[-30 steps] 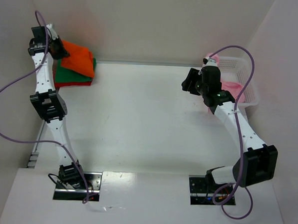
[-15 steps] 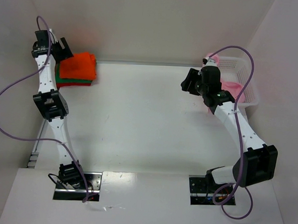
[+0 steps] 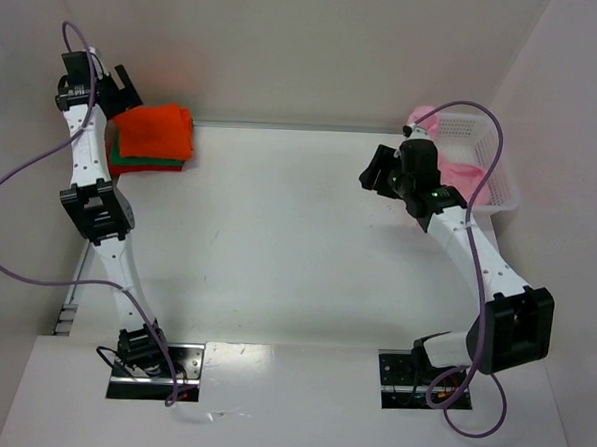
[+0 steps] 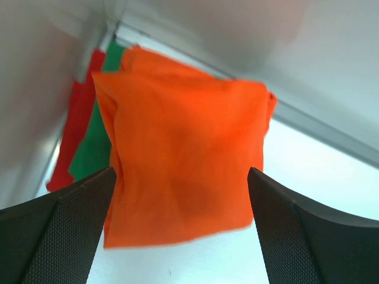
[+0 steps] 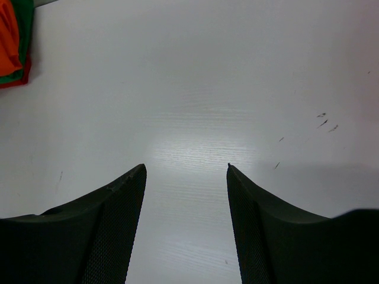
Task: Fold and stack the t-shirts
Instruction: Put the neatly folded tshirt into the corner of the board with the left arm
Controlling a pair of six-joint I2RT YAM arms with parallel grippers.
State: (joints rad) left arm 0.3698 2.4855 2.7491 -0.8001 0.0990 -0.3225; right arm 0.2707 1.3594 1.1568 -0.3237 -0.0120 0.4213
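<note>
A folded orange t-shirt (image 3: 155, 131) lies on top of a green t-shirt (image 3: 147, 158) and a red t-shirt (image 3: 151, 168) in the far left corner of the table. My left gripper (image 3: 121, 82) hovers open just behind and left of this stack. In the left wrist view the left gripper (image 4: 180, 170) has wide jaws framing the orange t-shirt (image 4: 183, 136) without touching it. The green t-shirt (image 4: 95, 148) and red t-shirt (image 4: 74, 136) peek out on its left. A pale pink t-shirt (image 3: 466, 177) lies in the basket. My right gripper (image 3: 376, 173) is open and empty over bare table.
A white lattice basket (image 3: 508, 189) stands at the far right against the wall. White walls close in the table at the back and on both sides. In the right wrist view the right gripper (image 5: 186, 167) is over plain table, with the stack's orange t-shirt (image 5: 7, 29) at the top left corner.
My left gripper opened and let go of the orange t-shirt, which now lies flat on the stack. The gripper drew back from it. The right arm shifted slightly.
</note>
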